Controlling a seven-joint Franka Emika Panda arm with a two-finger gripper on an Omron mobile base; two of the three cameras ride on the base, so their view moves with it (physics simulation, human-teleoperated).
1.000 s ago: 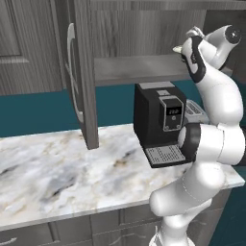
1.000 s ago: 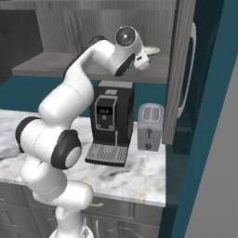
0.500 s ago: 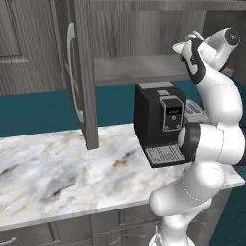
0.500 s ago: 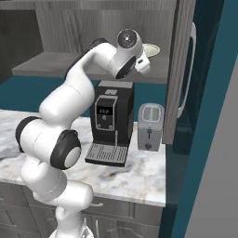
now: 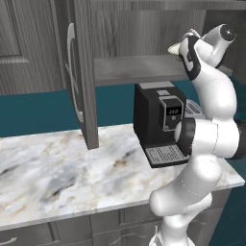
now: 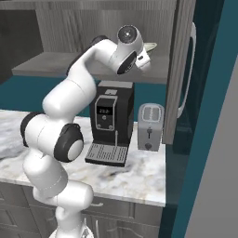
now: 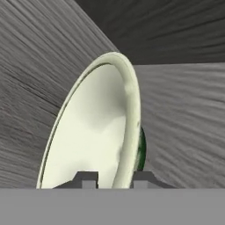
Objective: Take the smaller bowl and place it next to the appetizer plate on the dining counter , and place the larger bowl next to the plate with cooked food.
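- Smaller bowl [image 7: 94,127]: pale cream-white, thin rim, held by the gripper above the cabinet shelf [image 5: 129,72] near its right end, inside the open upper cabinet. In the hand view it appears rolled on edge, its hollow facing the camera; the bowl itself is tipped in the grip.
- From the left base view a sliver of the bowl's rim [image 5: 174,48] shows just left of the robot's wrist; from the right base view the rim [image 6: 149,46] pokes out to the right of the hand.
- Gripper [image 7: 112,179]: fingertips [image 7: 89,179] stand narrow, one on each side of the bowl's near rim, one inside the hollow and one outside the wall. They are closed on the rim.
- A dark green edge [image 7: 140,149] shows just behind the bowl's rim; what it belongs to cannot be told.
- Open cabinet door [image 5: 80,72] hangs left of the shelf, with a long curved handle.
- Below the shelf, on the marble worktop [image 5: 62,168]: a black coffee machine [image 6: 111,121] near the right end, a silver toaster [image 6: 151,126] just beside it toward the right edge.
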